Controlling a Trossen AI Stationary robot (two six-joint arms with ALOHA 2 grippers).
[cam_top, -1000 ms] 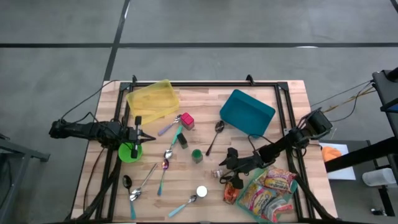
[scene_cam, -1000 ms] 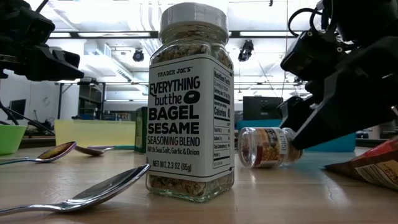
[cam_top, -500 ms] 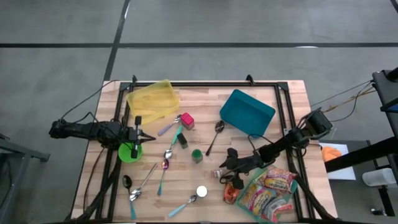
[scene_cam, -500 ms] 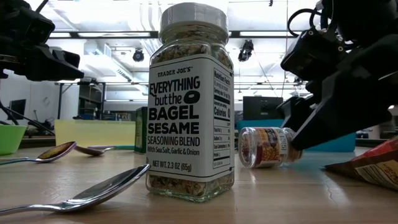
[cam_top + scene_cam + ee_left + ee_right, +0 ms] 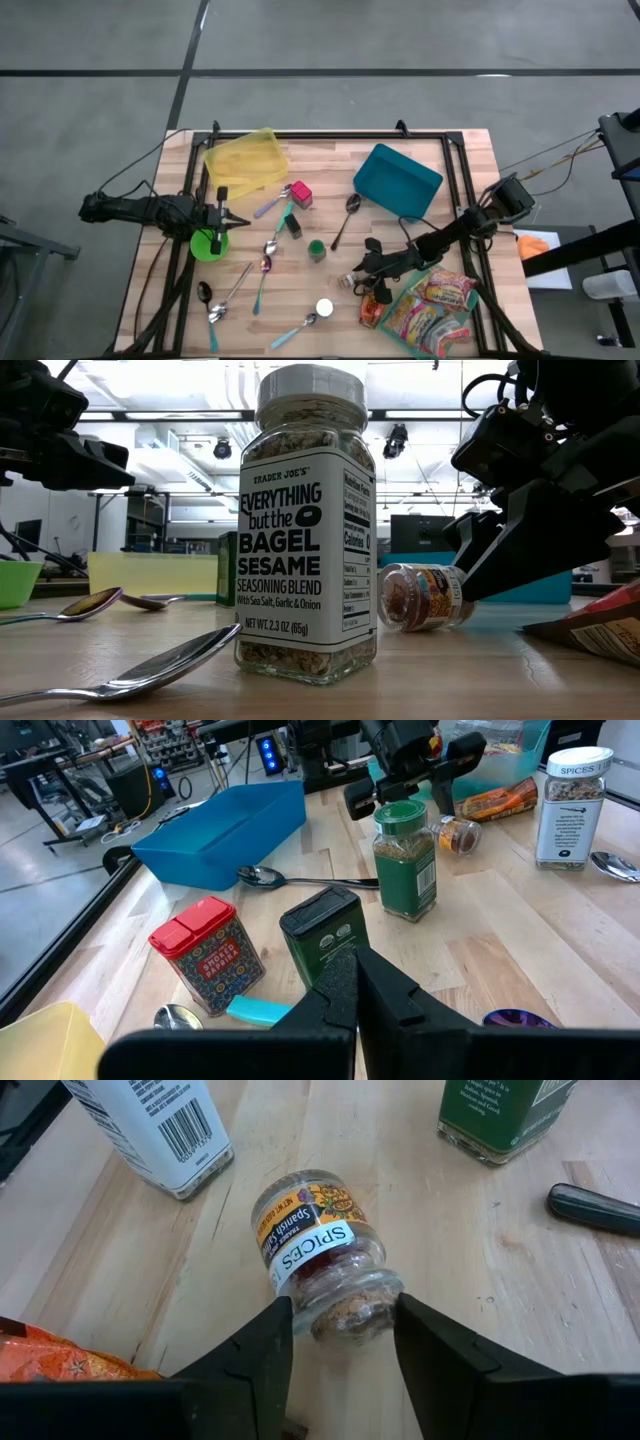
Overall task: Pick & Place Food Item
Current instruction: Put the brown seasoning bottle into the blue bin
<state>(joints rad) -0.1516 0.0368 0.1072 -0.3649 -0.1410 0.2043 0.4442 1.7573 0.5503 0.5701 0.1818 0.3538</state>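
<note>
The right end effector has its two fingers on either side of a small spice jar lying on its side.

The jar rests on the wooden surface at about 5 o'clock from the middle, with one finger against one side of its glass end and the other finger against the opposite side. The fingers are part way closed around it, and the jar is not lifted. A bagel seasoning bottle stands at about 7 o'clock from it, a green spice jar at 10 o'clock, and a snack bag at 4 o'clock. The left end effector waits at 9 o'clock over a green bowl, fingers shut tight and holding nothing.
</note>
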